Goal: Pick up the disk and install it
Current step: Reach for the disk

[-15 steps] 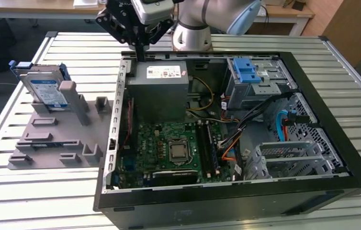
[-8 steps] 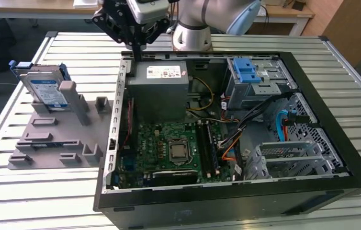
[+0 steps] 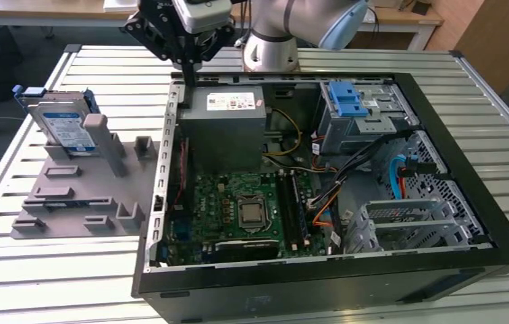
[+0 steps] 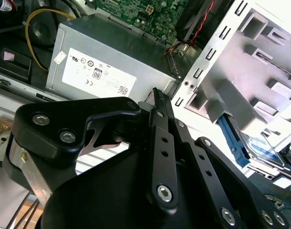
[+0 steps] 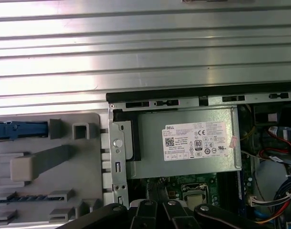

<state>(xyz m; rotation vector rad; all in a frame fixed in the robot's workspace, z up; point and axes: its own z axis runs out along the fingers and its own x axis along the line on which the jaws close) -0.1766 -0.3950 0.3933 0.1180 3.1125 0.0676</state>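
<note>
The disk (image 3: 63,127), silver with a blue-and-white label in a blue carrier, stands on edge in a grey holder (image 3: 74,202) on the exterior view's left, beside the open computer case (image 3: 327,270). My gripper (image 3: 187,69) hangs above the case's back left corner, to the right of the disk and well apart from it. Its black fingers are shut together with nothing between them. In the second wrist view the gripper (image 4: 157,93) points over the case's edge, and the disk (image 4: 262,152) shows beyond it. In the first wrist view the disk's blue carrier (image 5: 16,129) shows on the holder.
Inside the case sit a grey metal box with a white sticker (image 3: 227,121), a green mainboard (image 3: 246,209), loose cables (image 3: 389,169) and a grey cage with a blue latch (image 3: 354,108). The slatted metal table (image 3: 57,270) runs all around, and the arm's base (image 3: 271,50) stands behind the case.
</note>
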